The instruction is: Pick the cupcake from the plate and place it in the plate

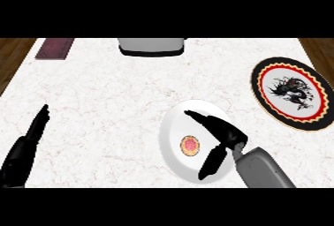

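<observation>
Hovering right hand (225,132) over white plate (171,132), fingers spread wide beside cupcake (190,145)

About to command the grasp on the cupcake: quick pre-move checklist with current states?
1. Cupcake sits on white plate: ok.
2. Right hand open, thumb and fingers either side of the cupcake: ok.
3. Right hand touching the cupcake: cannot tell.
4. Patterned plate at the counter's right holds nothing: ok.
5. Left hand open at the left edge, apart from both plates: ok.
</observation>
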`<state>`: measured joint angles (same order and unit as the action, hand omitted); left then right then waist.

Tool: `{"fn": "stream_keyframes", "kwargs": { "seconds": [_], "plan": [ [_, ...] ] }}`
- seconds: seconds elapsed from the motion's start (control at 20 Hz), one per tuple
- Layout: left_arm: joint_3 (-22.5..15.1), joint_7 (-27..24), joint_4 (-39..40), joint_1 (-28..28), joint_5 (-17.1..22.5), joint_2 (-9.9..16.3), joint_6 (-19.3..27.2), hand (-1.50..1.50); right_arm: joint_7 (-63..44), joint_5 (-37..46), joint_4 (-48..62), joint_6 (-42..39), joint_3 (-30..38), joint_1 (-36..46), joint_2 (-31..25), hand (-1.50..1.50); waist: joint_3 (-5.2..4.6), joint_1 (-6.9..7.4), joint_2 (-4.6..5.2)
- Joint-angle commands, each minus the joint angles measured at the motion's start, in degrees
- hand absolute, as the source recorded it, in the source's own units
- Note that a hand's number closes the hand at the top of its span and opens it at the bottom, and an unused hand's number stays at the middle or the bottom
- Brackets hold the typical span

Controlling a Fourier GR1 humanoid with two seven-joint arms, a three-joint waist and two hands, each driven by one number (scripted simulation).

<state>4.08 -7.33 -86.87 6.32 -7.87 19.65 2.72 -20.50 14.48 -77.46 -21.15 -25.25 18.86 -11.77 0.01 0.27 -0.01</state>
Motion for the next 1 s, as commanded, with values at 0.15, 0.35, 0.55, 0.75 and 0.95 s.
{"fn": "stream_keyframes", "kwargs": {
  "seconds": [0.15,0.35,0.55,0.75,0.95],
  "plan": [
    [1.63,-0.89,2.27,-2.10,-2.19,-2.19,-1.75,0.00,3.27,6.03,8.40,-1.71,3.66,2.34,5.60,-1.50,-0.01,-0.02,0.03],
    [2.65,-0.08,-2.34,3.21,-1.70,-2.16,-3.36,0.00,2.36,5.98,6.34,-3.58,5.68,2.30,6.04,-1.50,0.00,0.09,-0.03],
    [2.28,-2.89,-1.15,3.01,-3.58,-3.05,-2.49,0.00,14.31,11.25,13.88,4.59,3.27,-1.67,8.84,1.50,0.02,0.33,0.06],
    [5.74,2.88,-1.47,-2.29,-1.60,-1.31,-6.01,0.00,14.99,12.59,13.54,1.70,5.32,0.37,9.31,1.50,0.01,0.01,0.01],
    [4.64,-1.41,1.00,-0.52,-3.83,-3.40,-2.56,0.00,20.76,11.91,11.81,-1.95,14.16,-2.39,-11.52,1.50,0.06,-1.42,0.21]
  ]
}}
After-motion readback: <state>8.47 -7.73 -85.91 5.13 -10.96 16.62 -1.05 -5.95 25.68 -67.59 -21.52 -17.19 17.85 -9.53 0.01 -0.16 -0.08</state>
